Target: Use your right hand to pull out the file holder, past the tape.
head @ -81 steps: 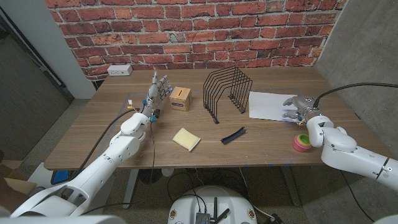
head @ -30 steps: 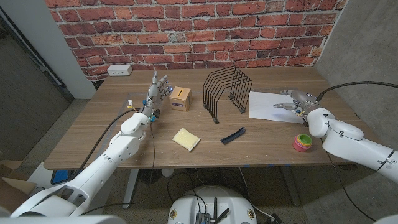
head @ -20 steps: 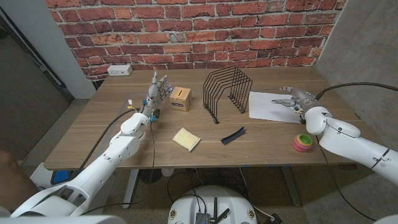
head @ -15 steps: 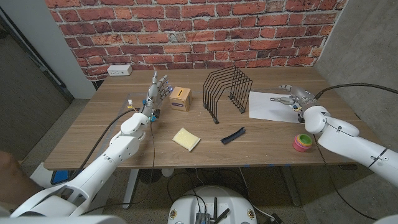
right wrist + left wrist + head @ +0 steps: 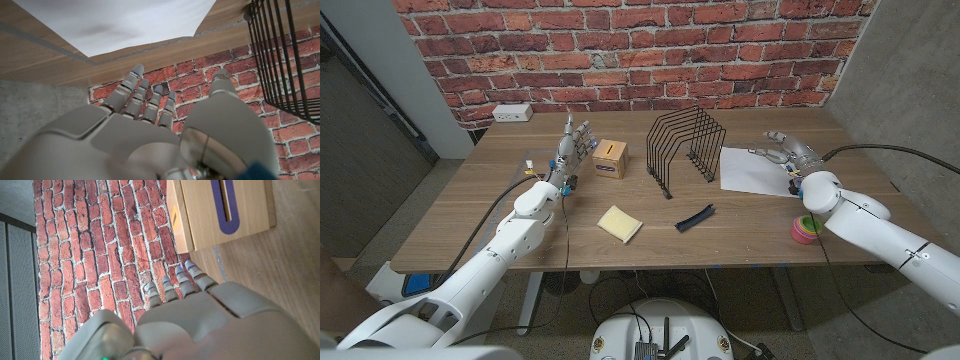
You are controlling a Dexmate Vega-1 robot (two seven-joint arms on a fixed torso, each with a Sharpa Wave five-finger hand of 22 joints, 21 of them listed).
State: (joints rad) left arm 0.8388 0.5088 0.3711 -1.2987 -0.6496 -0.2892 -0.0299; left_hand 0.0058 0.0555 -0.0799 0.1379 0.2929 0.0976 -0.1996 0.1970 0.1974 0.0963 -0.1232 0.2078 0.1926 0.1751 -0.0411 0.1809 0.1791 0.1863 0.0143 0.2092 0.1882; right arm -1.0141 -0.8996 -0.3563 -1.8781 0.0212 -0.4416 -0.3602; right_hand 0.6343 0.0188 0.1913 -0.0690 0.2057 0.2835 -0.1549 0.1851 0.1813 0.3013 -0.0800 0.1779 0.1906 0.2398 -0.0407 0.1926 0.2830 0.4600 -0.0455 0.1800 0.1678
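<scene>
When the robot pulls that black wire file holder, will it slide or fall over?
The file holder is thin open wire, so probably light and stiff. It stands tall on a smooth wooden table, so it should slide, though a high pull might tip it.

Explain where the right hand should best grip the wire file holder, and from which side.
Probably hook fingers over the file holder's top wire loops, coming from its right side, where the right hand hovers open above the white paper. The open wire dividers give fingers gaps.

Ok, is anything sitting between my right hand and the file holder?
Nothing upright. The right hand hovers open over the sheet of paper, which lies flat on the table between it and the file holder. The stack of colored cups sits nearer the robot, off that line.
</scene>
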